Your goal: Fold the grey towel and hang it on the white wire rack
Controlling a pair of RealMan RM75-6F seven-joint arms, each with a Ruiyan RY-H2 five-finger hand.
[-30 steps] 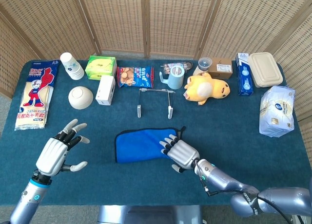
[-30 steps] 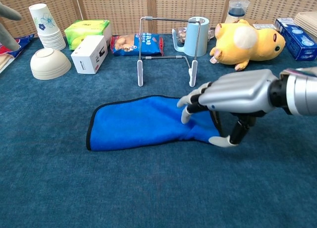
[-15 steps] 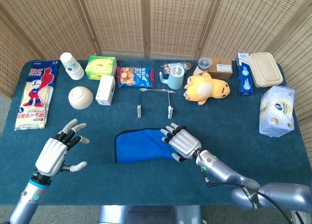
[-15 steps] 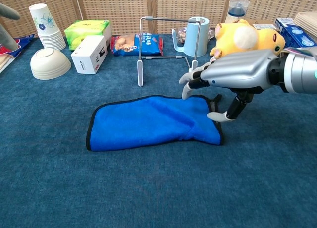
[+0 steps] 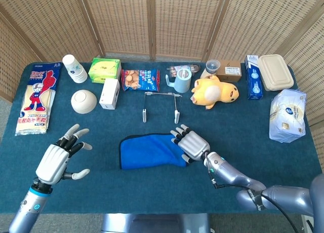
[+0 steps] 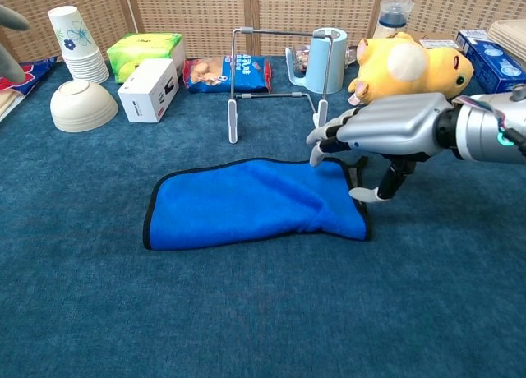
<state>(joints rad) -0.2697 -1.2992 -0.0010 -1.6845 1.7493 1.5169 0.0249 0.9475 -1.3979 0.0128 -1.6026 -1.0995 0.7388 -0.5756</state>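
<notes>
The towel (image 5: 147,150) (image 6: 246,204) shows as bright blue with dark edging and lies flat, folded into a long strip, at the table's front centre. My right hand (image 5: 190,144) (image 6: 386,135) hovers over its right end with fingers spread, the fingertips near the far edge and the thumb by the right edge; it grips nothing. My left hand (image 5: 58,159) is held up with fingers apart at the front left, well clear of the towel. The white wire rack (image 5: 161,104) (image 6: 275,74) stands upright just behind the towel.
Behind the rack are a light-blue mug (image 5: 181,81), a snack bag (image 5: 140,79) and a yellow plush toy (image 5: 212,91). A white box (image 5: 109,93), a bowl (image 5: 83,101), paper cups (image 5: 74,68) and a green box (image 5: 105,69) sit at the back left. A tissue pack (image 5: 287,115) lies far right.
My right hand has drawn back toward the rack side and right. The towel and my left hand have stayed put.
</notes>
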